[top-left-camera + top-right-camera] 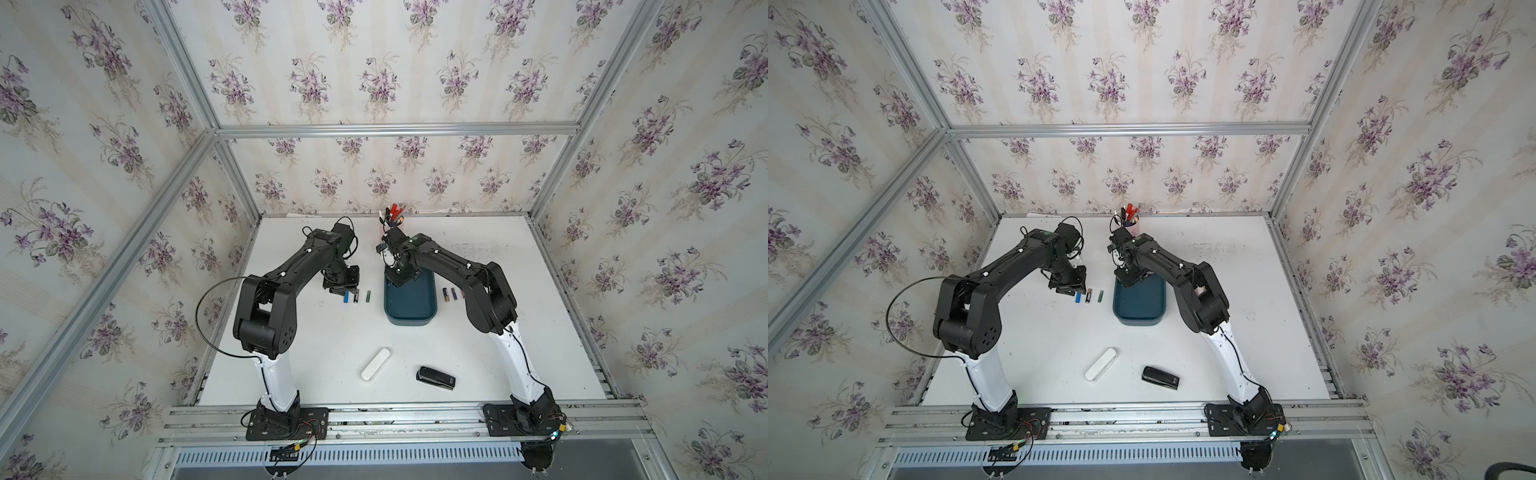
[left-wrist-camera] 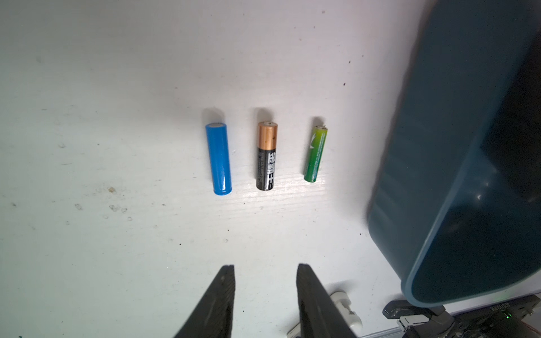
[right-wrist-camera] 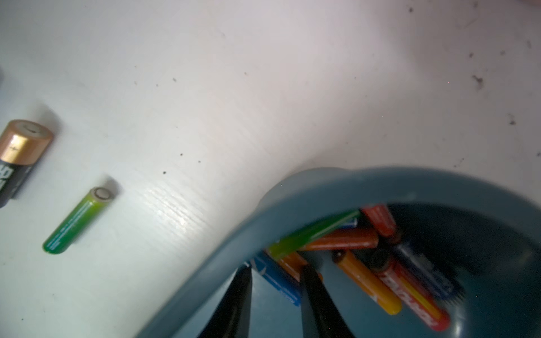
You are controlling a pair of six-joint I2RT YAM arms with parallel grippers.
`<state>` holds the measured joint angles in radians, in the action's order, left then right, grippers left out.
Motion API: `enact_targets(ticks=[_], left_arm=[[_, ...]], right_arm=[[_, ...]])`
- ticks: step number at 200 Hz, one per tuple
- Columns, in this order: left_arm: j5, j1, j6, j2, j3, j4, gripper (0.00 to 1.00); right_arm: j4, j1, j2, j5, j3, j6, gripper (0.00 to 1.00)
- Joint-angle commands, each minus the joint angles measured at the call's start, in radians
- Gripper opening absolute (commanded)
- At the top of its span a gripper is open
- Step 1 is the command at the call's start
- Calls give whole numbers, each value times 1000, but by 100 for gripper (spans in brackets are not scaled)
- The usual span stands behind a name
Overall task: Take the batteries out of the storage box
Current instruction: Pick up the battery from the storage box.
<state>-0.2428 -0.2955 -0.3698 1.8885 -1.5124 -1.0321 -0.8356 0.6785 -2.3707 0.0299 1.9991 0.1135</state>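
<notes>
The teal storage box (image 1: 411, 309) (image 1: 1139, 311) sits mid-table. My right gripper (image 3: 276, 269) reaches into its far left corner (image 1: 395, 279). Its jaws stand open, a narrow gap apart, astride the end of a blue battery (image 3: 279, 282) on the box floor. Green (image 3: 313, 234), orange (image 3: 342, 238), red (image 3: 379, 219) and yellow (image 3: 369, 284) batteries are piled just beyond. My left gripper (image 2: 265, 270) hovers open and empty left of the box, short of a blue (image 2: 218, 158), a black-copper (image 2: 267, 156) and a green battery (image 2: 315, 153) lying on the table.
More batteries (image 1: 449, 294) lie on the table right of the box, partly behind the right arm. A pink pen cup (image 1: 395, 222) stands at the back. A white oblong case (image 1: 375, 364) and a black stapler (image 1: 435, 378) lie near the front.
</notes>
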Motion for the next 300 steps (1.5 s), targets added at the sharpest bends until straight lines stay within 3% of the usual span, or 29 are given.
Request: enact_targets(ticks=[1, 204, 300], left_arm=[[3, 1, 15, -4, -1, -5, 41], [-2, 2, 19, -22, 0, -5, 40], [-27, 1, 45, 27, -54, -4, 41]], right_arm=[[-16, 1, 2, -5, -10, -5, 31], [8, 8, 33, -4, -102, -24, 23], [16, 7, 207, 5, -237, -94, 19]])
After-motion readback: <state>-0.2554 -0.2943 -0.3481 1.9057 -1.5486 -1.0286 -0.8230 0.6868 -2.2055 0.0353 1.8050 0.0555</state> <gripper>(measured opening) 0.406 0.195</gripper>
